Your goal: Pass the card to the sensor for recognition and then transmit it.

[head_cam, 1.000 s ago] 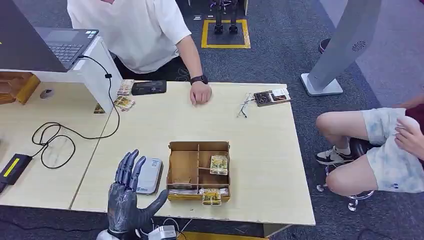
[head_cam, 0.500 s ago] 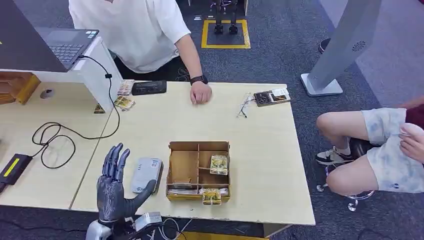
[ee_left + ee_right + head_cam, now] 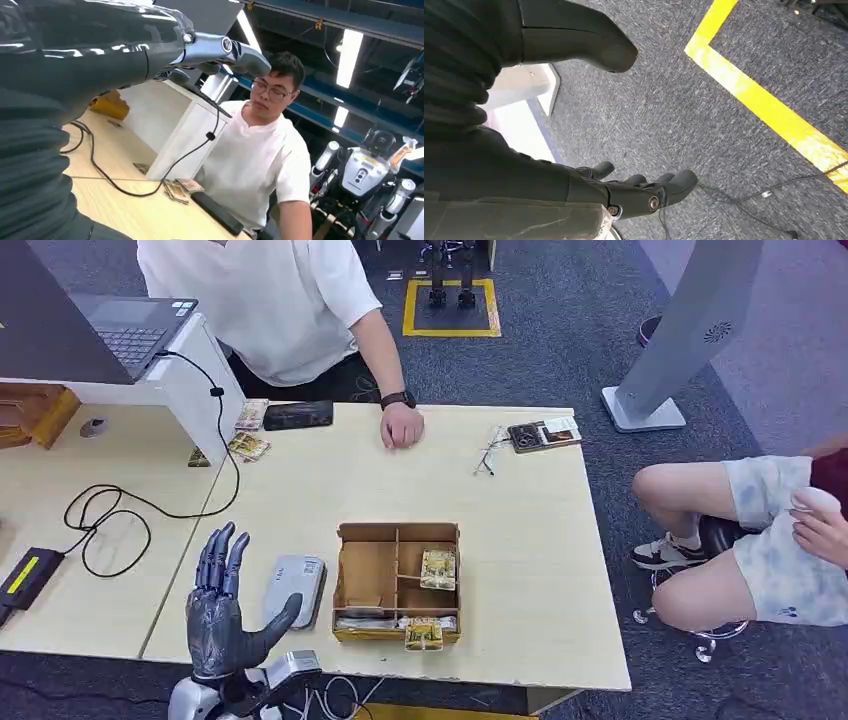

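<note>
- Left hand (image 3: 222,610), dark grey and glossy, raised at the near table edge with fingers spread apart and thumb out to its right, holding nothing.
- One grey rounded-rectangle sensor pad (image 3: 293,590) lying flat just beside that thumb, not touched.
- One open wooden box with dividers (image 3: 397,583) just beyond the sensor pad, further to the hand's right.
- Two patterned yellow-green cards visible at the box: one in a right-hand compartment (image 3: 438,569), one standing at the near wall (image 3: 423,633); whether more lie in the front slot cannot be told.
- Far ahead of the hand, one black flat rectangular device (image 3: 297,415), with two small stacks of cards (image 3: 249,429) beside it.
- Two persons: one in a white T-shirt (image 3: 270,300) across the table, fist resting on the tabletop; one seated at the right in pale shorts (image 3: 770,540).
- One black looped cable (image 3: 110,520) on the pale wooden table (image 3: 520,540), to the hand's left.
- Left wrist view adds a white humanoid robot (image 3: 365,172) standing behind the white-shirted person, plus ceiling strip lights.
- Right wrist view adds the right hand (image 3: 639,192), hanging over grey carpet crossed by a yellow floor stripe (image 3: 764,107), fingers loosely extended, thumb apart, nothing in it.
</note>
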Controlling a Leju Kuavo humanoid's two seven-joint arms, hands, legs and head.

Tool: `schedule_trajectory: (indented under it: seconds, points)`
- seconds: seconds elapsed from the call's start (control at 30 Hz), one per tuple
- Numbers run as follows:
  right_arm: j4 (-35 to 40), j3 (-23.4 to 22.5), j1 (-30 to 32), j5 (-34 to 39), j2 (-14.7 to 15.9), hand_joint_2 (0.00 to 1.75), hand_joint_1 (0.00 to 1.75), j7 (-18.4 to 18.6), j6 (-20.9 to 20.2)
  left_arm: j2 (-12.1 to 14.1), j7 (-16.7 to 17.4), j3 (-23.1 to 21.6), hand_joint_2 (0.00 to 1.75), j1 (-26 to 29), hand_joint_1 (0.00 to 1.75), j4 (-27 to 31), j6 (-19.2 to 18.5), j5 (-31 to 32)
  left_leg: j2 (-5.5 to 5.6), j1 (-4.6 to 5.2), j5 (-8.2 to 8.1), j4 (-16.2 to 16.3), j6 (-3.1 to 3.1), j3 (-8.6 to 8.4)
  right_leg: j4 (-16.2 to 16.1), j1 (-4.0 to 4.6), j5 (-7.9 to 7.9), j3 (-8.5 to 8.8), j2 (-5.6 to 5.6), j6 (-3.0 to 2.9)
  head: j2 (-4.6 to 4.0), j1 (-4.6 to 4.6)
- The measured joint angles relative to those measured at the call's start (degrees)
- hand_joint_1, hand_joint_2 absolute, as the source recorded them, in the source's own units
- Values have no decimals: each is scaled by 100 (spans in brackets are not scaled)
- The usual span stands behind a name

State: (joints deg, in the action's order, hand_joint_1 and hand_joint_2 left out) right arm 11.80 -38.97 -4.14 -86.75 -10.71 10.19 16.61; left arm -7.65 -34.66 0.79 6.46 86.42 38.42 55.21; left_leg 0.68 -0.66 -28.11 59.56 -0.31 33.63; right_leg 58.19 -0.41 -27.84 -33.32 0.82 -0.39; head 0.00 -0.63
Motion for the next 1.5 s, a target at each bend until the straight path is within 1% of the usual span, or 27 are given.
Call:
schedule_trajectory:
  seconds: [0.1,0.33,0.47,0.63,0.7,0.87,1.0,1.1,1.27,1.4,1.5]
  points:
    - [-2,-20,78,92,15,175,0,2,9,-131,170,-4,175,226,0,166,0,312,-1,0,-3,0,5,1,-2,0,-3,-1,1,5,0,0]
    - [-2,-142,158,195,39,175,0,85,-65,-376,232,-90,175,465,0,332,0,725,0,1,-5,0,7,1,-4,-2,-8,1,-1,11,0,0]
    - [-2,-160,186,164,39,175,0,85,-63,-406,293,-146,175,478,0,332,0,758,0,1,-5,0,7,0,-4,-1,-7,1,0,11,0,2]
    - [-2,-162,186,135,39,175,0,85,-66,-365,361,-236,175,502,0,332,0,756,0,1,-5,0,6,-1,-3,-1,-7,2,-1,11,0,0]
    - [-2,-162,186,96,39,175,0,83,-63,-308,461,-330,175,529,0,332,0,791,0,1,-5,0,7,-1,-3,-1,-7,2,0,11,0,0]
    - [-2,-162,186,66,39,175,0,85,-68,-72,623,-654,175,601,0,332,0,771,0,1,-5,0,7,0,-3,-1,-8,2,0,11,0,0]
    - [-2,-162,186,52,39,175,0,85,-70,228,966,-1045,175,634,0,332,0,868,0,1,-5,0,7,0,-4,-1,-8,1,-1,11,0,2]
    - [-2,-162,186,15,39,175,0,85,-70,502,1187,-1362,175,634,0,332,0,955,0,1,-5,0,7,0,-3,-1,-8,2,-1,11,0,0]
    - [-2,-162,185,-31,39,175,0,81,-70,820,1298,-1773,175,632,0,326,0,1018,0,1,-5,0,7,0,-3,-1,-8,2,-1,11,0,0]
    - [-2,-162,185,-39,39,175,0,81,-70,969,1408,-1987,175,615,0,306,0,1117,0,1,-5,0,7,0,-3,-1,-8,2,0,11,0,0]
    - [-2,-162,184,-42,39,175,0,81,-70,1019,1429,-2094,175,600,0,275,0,1143,0,1,-5,0,7,0,-4,-1,-8,2,-1,11,0,0]
